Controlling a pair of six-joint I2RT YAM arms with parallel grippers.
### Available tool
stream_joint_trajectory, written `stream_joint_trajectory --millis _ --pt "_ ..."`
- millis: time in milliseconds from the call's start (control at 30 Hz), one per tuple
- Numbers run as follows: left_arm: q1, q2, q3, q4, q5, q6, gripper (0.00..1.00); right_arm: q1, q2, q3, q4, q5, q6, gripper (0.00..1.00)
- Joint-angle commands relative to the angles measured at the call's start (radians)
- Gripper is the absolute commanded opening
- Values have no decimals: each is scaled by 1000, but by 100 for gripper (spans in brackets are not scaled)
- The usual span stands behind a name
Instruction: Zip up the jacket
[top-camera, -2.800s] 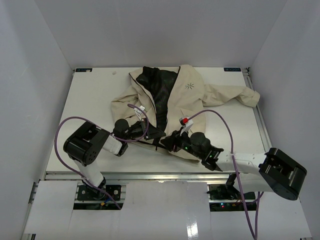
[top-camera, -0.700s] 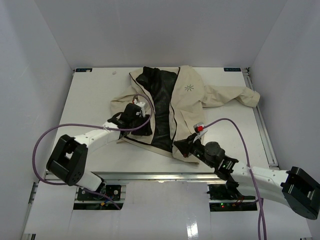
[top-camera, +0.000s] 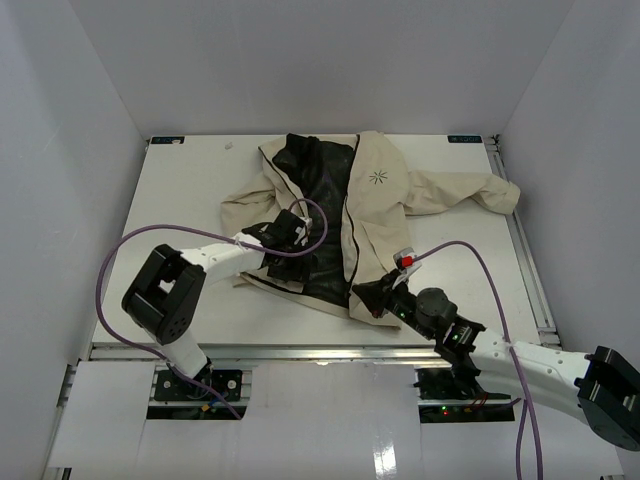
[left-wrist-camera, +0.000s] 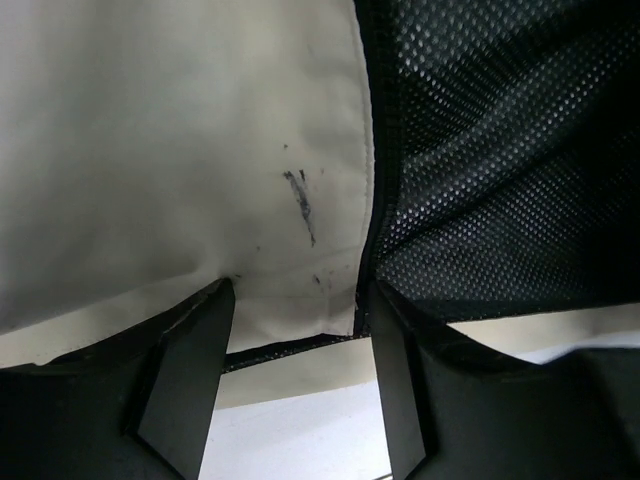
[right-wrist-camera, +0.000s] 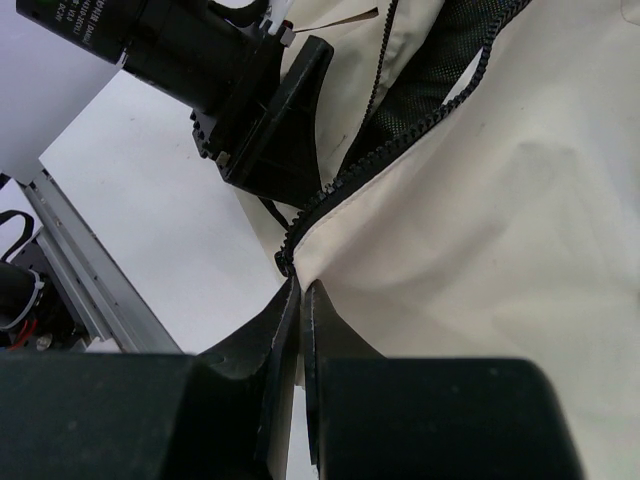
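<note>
The cream jacket (top-camera: 375, 190) lies open on the white table (top-camera: 170, 200), its black lining (top-camera: 320, 200) facing up. My left gripper (top-camera: 296, 240) is open at the bottom of the left front panel. In the left wrist view its fingers (left-wrist-camera: 190, 370) straddle the hem corner of that panel (left-wrist-camera: 180, 150), next to the dark zipper edge (left-wrist-camera: 378, 150). My right gripper (top-camera: 368, 296) is shut on the bottom corner of the right panel. In the right wrist view its tips (right-wrist-camera: 300, 300) pinch the fabric just below the lower end of the zipper teeth (right-wrist-camera: 400, 140). The left gripper (right-wrist-camera: 260, 110) shows beyond them.
A sleeve (top-camera: 480, 190) stretches toward the table's right edge. A metal rail (top-camera: 300, 350) runs along the near edge. White walls close in the left, right and back sides. Purple cables (top-camera: 120, 260) loop off both arms.
My left gripper has slid right along the left panel's hem toward the lining and opened a little wider. The right gripper, now shut on the corner, has drawn slightly right and nearer.
</note>
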Motion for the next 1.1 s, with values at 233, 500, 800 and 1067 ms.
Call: stream_joint_trajectory --millis 233,500,800,1067 --pt "-27 2 -1 24 8 -4 6 -3 -6 -2 11 24 -17 8" --pt "-27 -86 -31 52 10 -26 2 -3 -28 -7 2 34 -14 8" --pt "-26 -97 -13 -6 -86 -50 61 -3 -22 -6 -4 36 -17 8" --pt "-43 20 36 -2 -87 -51 73 -3 -41 -5 -21 44 -20 8"
